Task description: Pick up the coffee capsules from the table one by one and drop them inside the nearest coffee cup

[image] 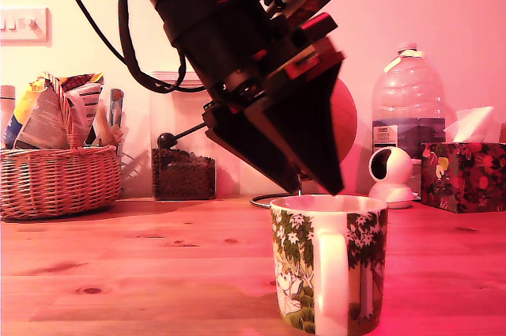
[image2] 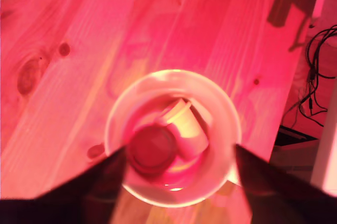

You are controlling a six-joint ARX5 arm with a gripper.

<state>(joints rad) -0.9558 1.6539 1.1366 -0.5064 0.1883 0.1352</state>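
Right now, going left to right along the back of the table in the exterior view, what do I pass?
Wicker basket → clear jar of coffee beans → white camera → floral tissue box.

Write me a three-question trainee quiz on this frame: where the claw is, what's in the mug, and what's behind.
1. True or false: the claw hangs just above the mug.
2. How many capsules lie inside the mug, by the wrist view?
3. What stands behind the arm, left of the water bottle in the exterior view: A) jar of coffee beans B) kettle C) toaster?

Key: 1 true. 2 two: a dark capsule and a pale capsule. 3 A.
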